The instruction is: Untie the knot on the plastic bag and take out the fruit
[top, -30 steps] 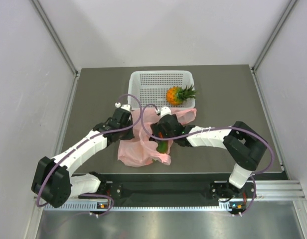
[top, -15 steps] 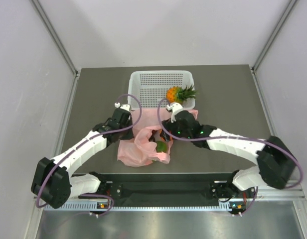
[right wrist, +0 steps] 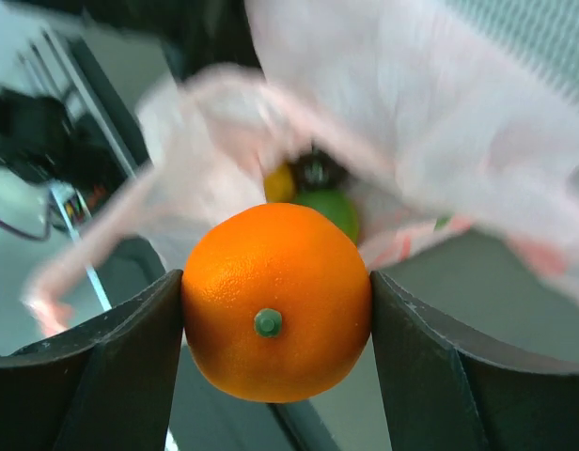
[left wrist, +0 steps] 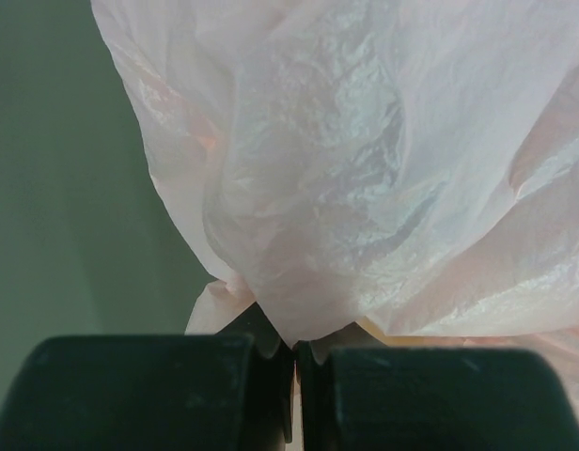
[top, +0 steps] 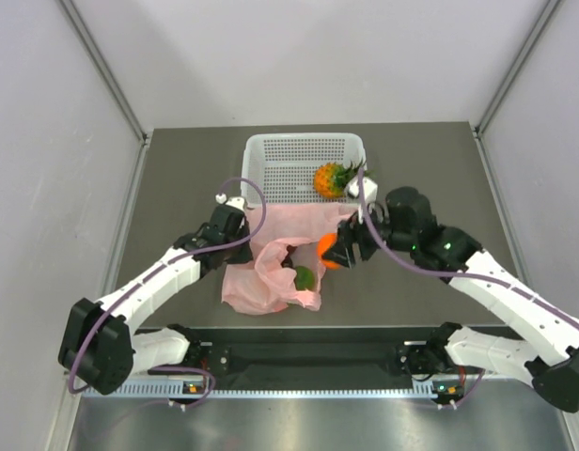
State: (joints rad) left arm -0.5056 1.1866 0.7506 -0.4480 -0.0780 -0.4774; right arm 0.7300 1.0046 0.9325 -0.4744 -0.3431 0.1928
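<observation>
Plastic bag point(top: 271, 277): pink, crumpled, mouth open, lying on table point(top: 177, 178) just before white basket point(top: 304, 155); green fruit point(top: 305, 277) visible inside. Left gripper point(left wrist: 294, 362): jaws closed, pinching the bag's film. Right gripper point(top: 336, 247): clamped on orange point(right wrist: 275, 301), just beside the bag. Pineapple point(top: 329, 178): in basket.

The right gripper point(right wrist: 275, 324) is clamping a round orange fruit point(right wrist: 271, 272) between dark fingers point(right wrist: 111, 376); behind, a translucent pink plastic bag point(right wrist: 440, 122) is holding a green fruit point(right wrist: 332, 209) and a yellow fruit point(right wrist: 280, 183).
</observation>
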